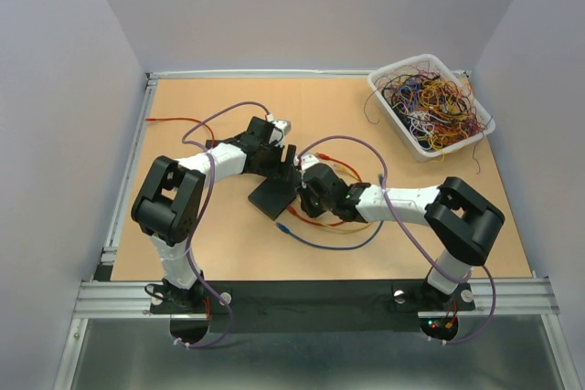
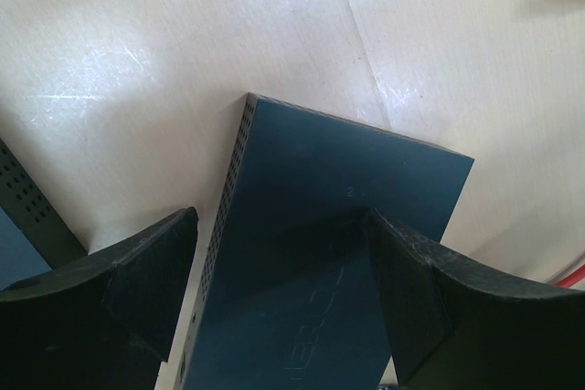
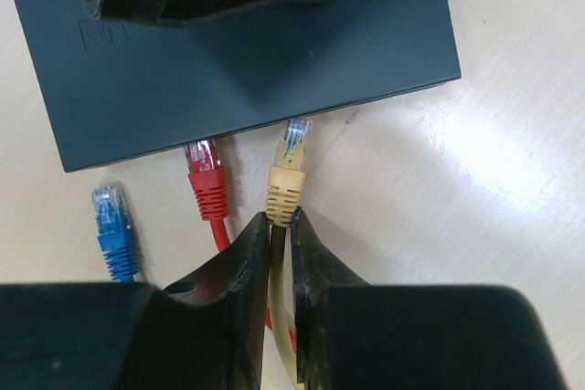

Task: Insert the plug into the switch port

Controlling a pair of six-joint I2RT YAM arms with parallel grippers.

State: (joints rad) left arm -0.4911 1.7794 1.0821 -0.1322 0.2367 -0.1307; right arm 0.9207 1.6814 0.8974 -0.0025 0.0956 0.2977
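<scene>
**Yellow plug (image 3: 285, 180) at the switch (image 3: 247, 52) port edge, held by the right gripper (image 3: 281, 226)**

- Yellow plug: its clear tip is just under the switch's front edge, lined up with a port. Can't tell from the wrist view whether it's fully seated.
- Right gripper: fingers nearly shut, pinching the yellow cable at the tail of the plug's boot. They point straight at the switch face.
- Red plug (image 3: 206, 171): just left of the yellow one, with its tip also at the front edge.
- Blue plug (image 3: 112, 216): lies loose on the table (image 1: 228, 116), left of the red one and clear of the switch.
- Switch: flat on the table near mid-table, between the two wrists in the top view.
- Left gripper (image 2: 279, 226): fingers spread wide over the far end of the switch. One finger is beside the perforated side wall and the other is over the top panel. Can't tell whether either touches, and nothing is clamped.
- Further out: a white bin (image 1: 430, 102) of tangled cables sits in the far right corner, well apart from the work.
</scene>
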